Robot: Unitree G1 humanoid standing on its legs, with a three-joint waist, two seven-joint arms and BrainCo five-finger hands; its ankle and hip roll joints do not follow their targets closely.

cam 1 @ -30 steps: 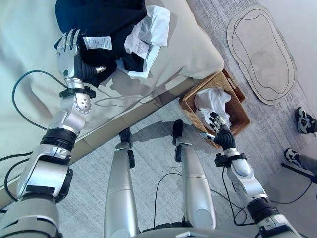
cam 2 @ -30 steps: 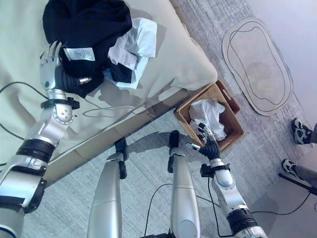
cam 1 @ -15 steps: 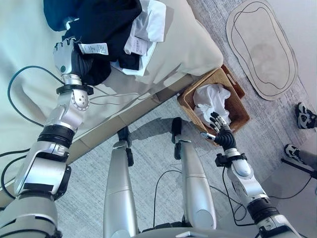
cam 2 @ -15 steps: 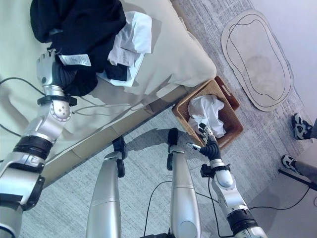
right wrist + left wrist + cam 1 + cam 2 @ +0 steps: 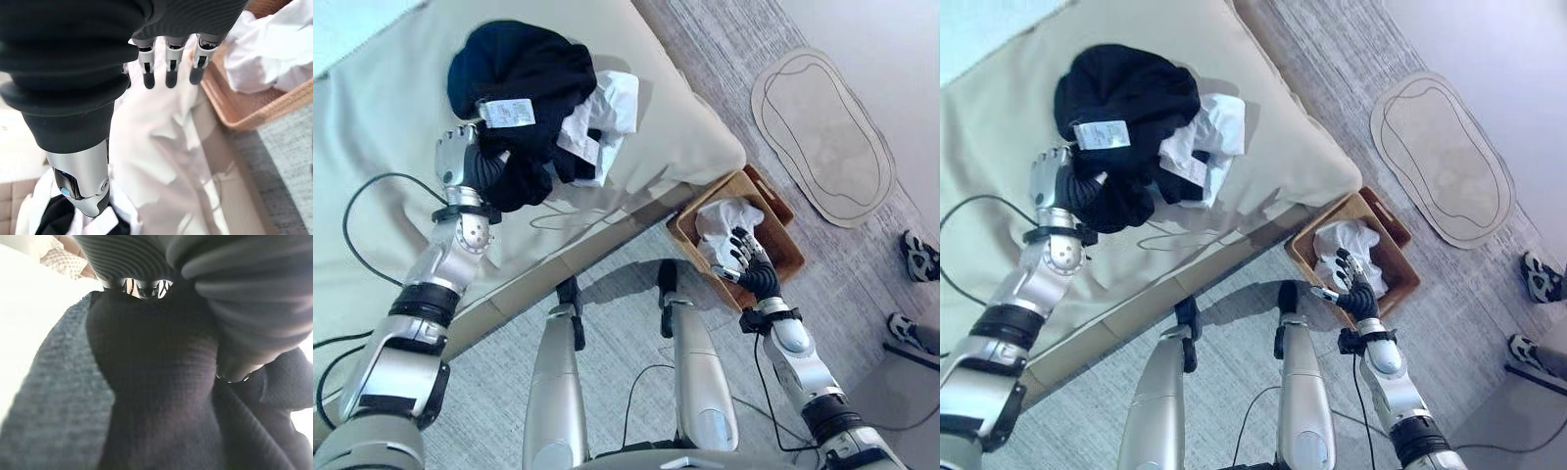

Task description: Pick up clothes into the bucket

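1. Left hand [image 5: 460,157] buried in the black garment [image 5: 524,73] on the bed [image 5: 382,108]; fingers curled into the knit, thumb pressed against a thick fold in the left wrist view, so a grip on the cloth already made.
2. White garment [image 5: 607,103] lying just beyond the fingers, tangled under the black one's edge; best to lift slowly and straight up, so the white piece slips off rather than dragging along half-caught.
3. Worth gathering more cloth into the palm first: a thin pinch on such a heavy bundle likely to slide out.
4. Basket [image 5: 778,230] on the floor, well apart from those fingers, with white cloth [image 5: 724,220] already inside.
5. Right hand [image 5: 749,264] hovering over the basket's near rim, fingers straight and relaxed, holding nothing.
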